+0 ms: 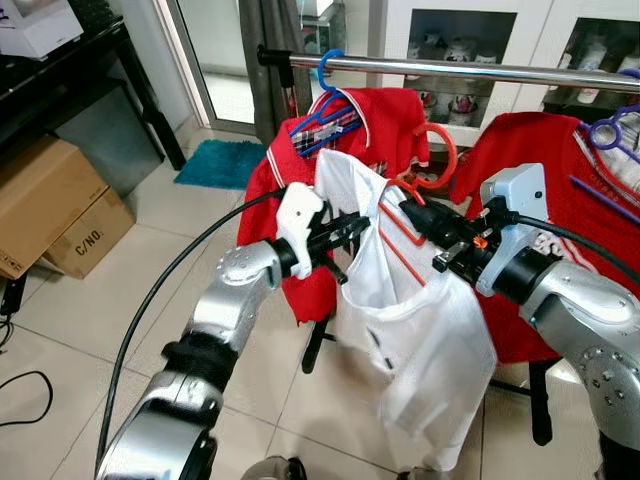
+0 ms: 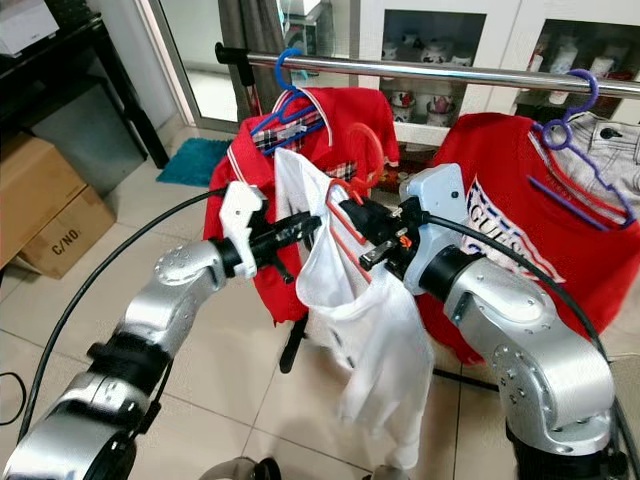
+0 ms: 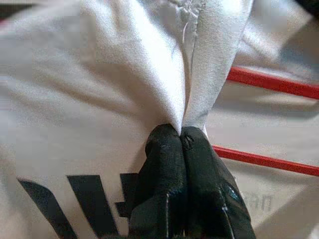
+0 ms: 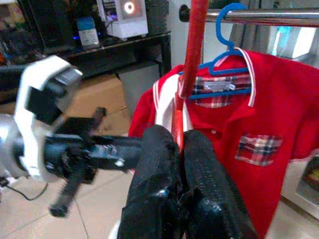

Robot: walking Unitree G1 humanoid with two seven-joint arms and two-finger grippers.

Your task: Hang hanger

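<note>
A white shirt (image 1: 420, 330) hangs on a red hanger (image 1: 452, 155), held up between both arms just below the metal rail (image 1: 480, 70). My right gripper (image 1: 410, 215) is shut on the red hanger (image 4: 192, 50) near its neck, and the hook points up toward the rail (image 4: 279, 16). My left gripper (image 1: 362, 228) is shut on a fold of the white shirt (image 3: 99, 74) near the collar, with the hanger's red wires (image 3: 269, 82) running behind the cloth. The hook is not on the rail.
On the rail hang a red polo (image 1: 385, 120) on a blue hanger (image 1: 325, 70) and a red T-shirt (image 1: 560, 190) on a purple hanger (image 1: 610, 135). Cardboard boxes (image 1: 50, 200) sit at left and a teal mat (image 1: 220, 162) by the door. A glass cabinet stands behind.
</note>
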